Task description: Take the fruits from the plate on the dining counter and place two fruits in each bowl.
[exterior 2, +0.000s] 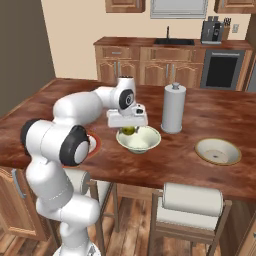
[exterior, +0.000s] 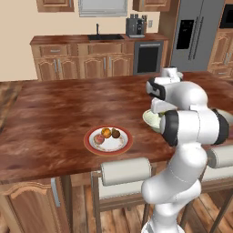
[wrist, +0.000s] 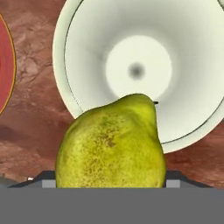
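Three fruits point(exterior: 108, 134) left on the red-rimmed plate point(exterior: 108, 149): pinkish red, orange, dark brown, clustered toward its far side. Clamped in the gripper point(exterior 2: 129, 129), a yellow-green pear point(wrist: 111, 144), held directly above the deep cream-white bowl point(exterior 2: 139, 140), just over its rim and off-centre toward the plate side. Bare inside that bowl, broad open floor below the pear. Just beyond it, an upright paper towel roll point(exterior 2: 173, 108). Well apart to the right, the tan-rimmed bowl point(exterior 2: 217, 151), with open dining counter point(exterior 2: 175, 165) between.

Even, soft, slightly blurry rendered light
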